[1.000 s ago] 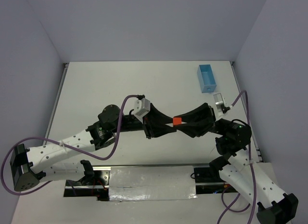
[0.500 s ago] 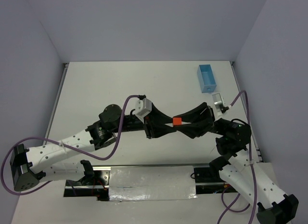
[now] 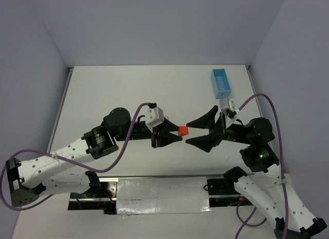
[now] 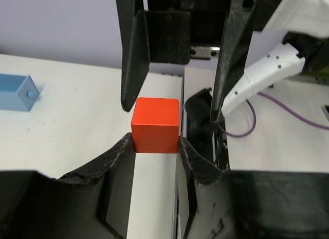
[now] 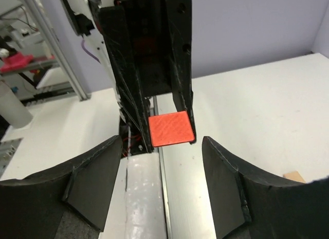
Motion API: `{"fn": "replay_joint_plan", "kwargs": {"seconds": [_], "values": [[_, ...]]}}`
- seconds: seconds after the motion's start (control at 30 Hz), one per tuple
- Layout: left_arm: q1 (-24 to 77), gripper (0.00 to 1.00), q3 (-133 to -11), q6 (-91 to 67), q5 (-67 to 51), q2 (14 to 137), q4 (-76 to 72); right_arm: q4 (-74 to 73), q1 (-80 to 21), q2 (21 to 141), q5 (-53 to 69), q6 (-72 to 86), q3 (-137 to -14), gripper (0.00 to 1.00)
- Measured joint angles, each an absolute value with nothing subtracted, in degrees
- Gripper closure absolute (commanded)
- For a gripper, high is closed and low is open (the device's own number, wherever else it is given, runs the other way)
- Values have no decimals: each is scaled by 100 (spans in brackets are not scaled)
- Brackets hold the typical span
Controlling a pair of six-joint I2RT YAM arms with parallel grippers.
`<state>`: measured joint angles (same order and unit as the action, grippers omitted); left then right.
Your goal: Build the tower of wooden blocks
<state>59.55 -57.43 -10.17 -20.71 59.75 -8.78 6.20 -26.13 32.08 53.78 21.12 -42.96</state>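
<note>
On the one white table [image 3: 128, 90], two grippers meet near the middle. The left gripper [image 3: 176, 133] is clenched on the single red-orange cube [image 3: 182, 130], and the right gripper [image 3: 191, 132], at the cube's 3 o'clock, stands released, its two fingers splayed wide just beside it. One light-blue tray [image 3: 224, 90] sits at the table's 1 o'clock, well apart.
</note>
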Motion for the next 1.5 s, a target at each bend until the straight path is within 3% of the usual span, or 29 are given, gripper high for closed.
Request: {"fn": "replay_joint_plan", "kwargs": {"seconds": [0.2, 0.53, 0.97, 1.13, 1.3, 1.5], "values": [[5957, 100, -6460, -587, -2506, 6110, 469, -373, -2613, 3203, 5688, 1223, -4742, 28], [5957, 100, -7220, -276, -2580, 6753, 2550, -864, -2672, 3557, 6289, 434, -4847, 48], [5957, 100, -7240, -163, -2541, 6726, 2987, -1214, -3889, 4209, 5256, 54, -4851, 45], [5957, 100, -7240, -163, -2574, 6726, 3004, -1164, -3942, 4215, 4995, -1, -4851, 50], [5957, 100, -7240, -54, -2541, 6724, 3065, -1168, -3957, 4320, 4932, -16, -4851, 41], [5957, 100, -7240, 23, -2534, 6722, 3144, -1168, -3962, 4383, 5013, -75, -4851, 42]]}}
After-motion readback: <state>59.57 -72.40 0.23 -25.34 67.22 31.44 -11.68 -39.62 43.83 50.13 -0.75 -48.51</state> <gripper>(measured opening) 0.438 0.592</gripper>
